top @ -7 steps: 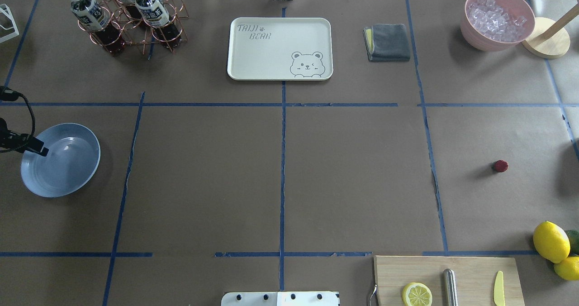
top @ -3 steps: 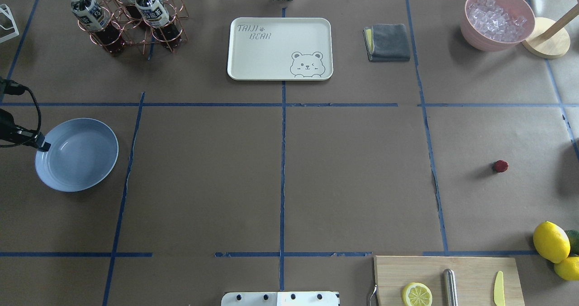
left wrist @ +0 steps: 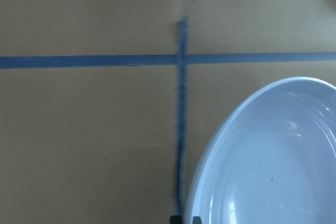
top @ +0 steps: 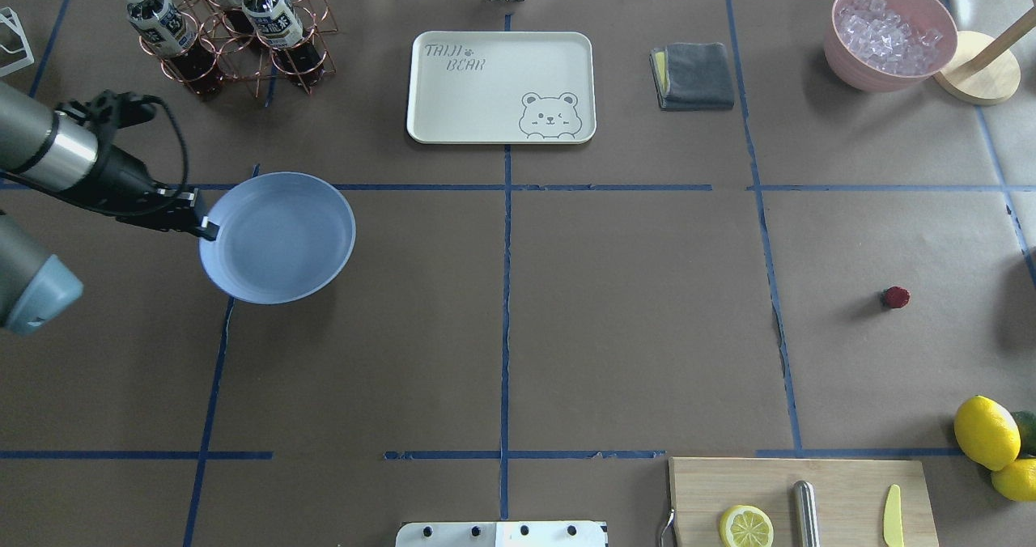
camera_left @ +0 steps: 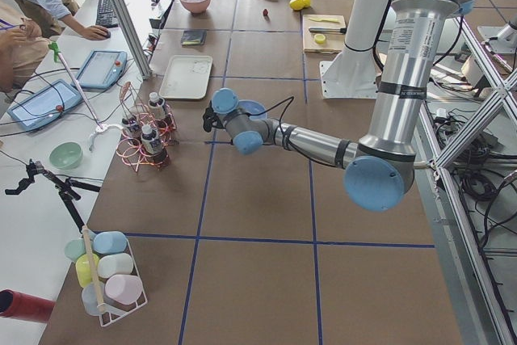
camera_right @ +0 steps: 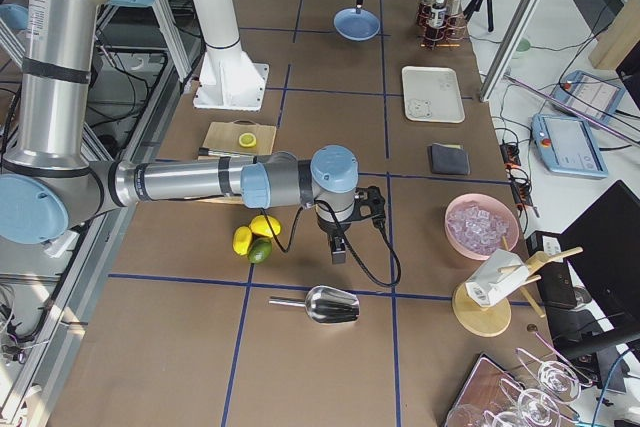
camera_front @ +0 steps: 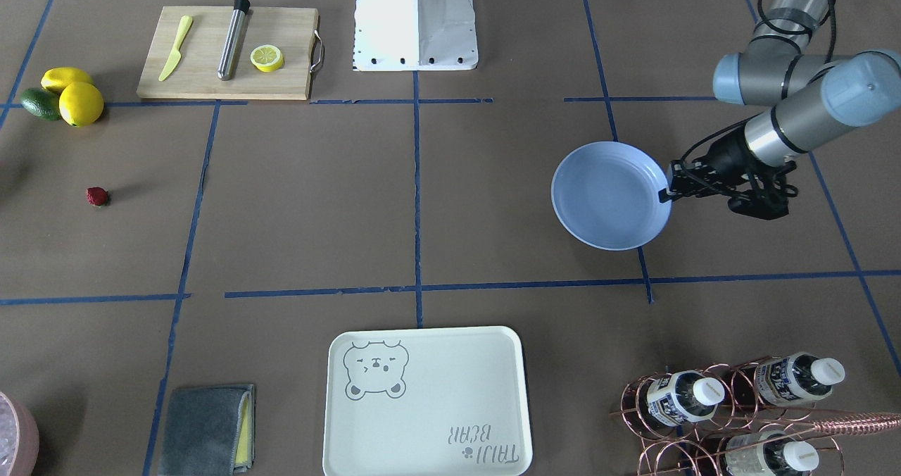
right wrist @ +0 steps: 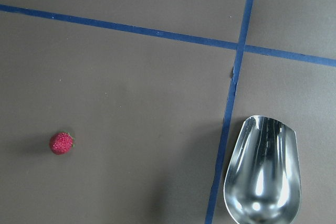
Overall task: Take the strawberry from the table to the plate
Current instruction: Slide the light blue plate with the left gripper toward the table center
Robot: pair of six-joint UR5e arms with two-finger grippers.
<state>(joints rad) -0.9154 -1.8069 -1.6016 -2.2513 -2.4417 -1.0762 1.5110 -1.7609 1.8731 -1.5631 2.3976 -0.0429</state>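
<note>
With my left hand point(top: 206, 227) clamped on the rim of the plate point(top: 283, 239), far from the strawberry point(top: 896, 297) lying on the table point(top: 631, 328) near my right hand point(camera_right: 340, 247) (apart or together, I cannot tell), I judge that this hand must next lower onto the strawberry.

Bare worktop point(top: 631, 320) stretches between the plate point(top: 283, 239) and the strawberry point(top: 896, 297), crossed only by flat blue tape point(top: 506, 328). The strawberry lies in the open. The lemons point(top: 986, 432) and cutting board point(top: 842, 490) sit close together, nearer the robot. The metal scoop point(right wrist: 262, 174) lies beyond a tape line.
</note>
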